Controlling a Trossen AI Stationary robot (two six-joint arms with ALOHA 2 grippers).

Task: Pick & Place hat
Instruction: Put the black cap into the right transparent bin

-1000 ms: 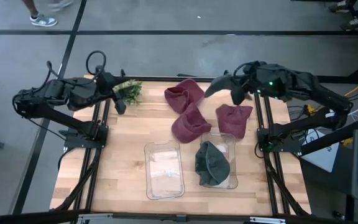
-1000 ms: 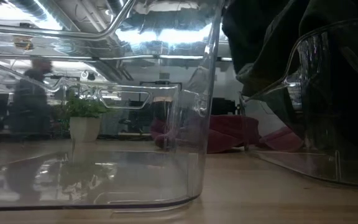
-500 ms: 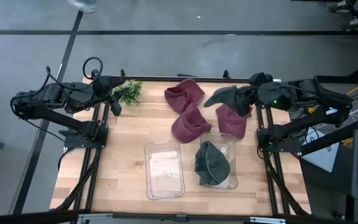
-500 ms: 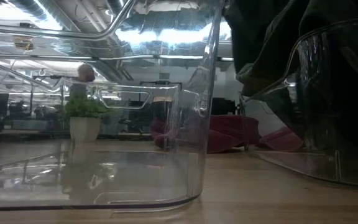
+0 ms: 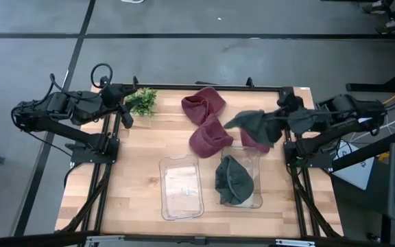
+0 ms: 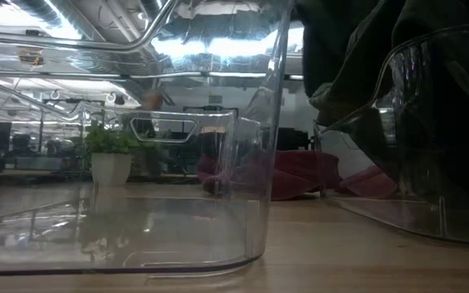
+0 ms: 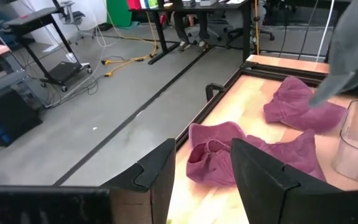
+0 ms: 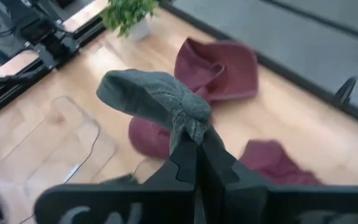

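My right gripper (image 8: 197,151) is shut on a dark green hat (image 5: 251,123) and holds it in the air just beyond the far end of the right clear bin (image 5: 254,199). A second green hat (image 5: 233,180) lies inside that bin. Three maroon hats lie on the table: one at the far side (image 5: 203,104), one at the middle (image 5: 210,136), and one (image 5: 254,143) partly hidden under the held hat. The left clear bin (image 5: 181,186) holds nothing. My left gripper (image 7: 201,180) stands open with nothing between its fingers, at the far left beside the plant. My right gripper pinches a bunched fold of the green hat (image 8: 191,127) between its two shut fingers. The fingers slant down from the table's right side. The hat is lifted clear and juts out beyond the fingertips toward the table's middle, its free part (image 8: 143,92) drooping.
A small potted plant (image 5: 141,101) stands at the far left corner, close to my left gripper. Black rails (image 5: 112,137) run along both sides of the wooden table. Bare wood lies at the near left. A grey floor lies beyond the far edge.
My right gripper has swung with the green hat from the far edge toward the near edge and the table's right, and has rolled as it went. The hat stays lifted, now above the right-hand maroon hat. My left gripper has drawn back a little toward the left edge.
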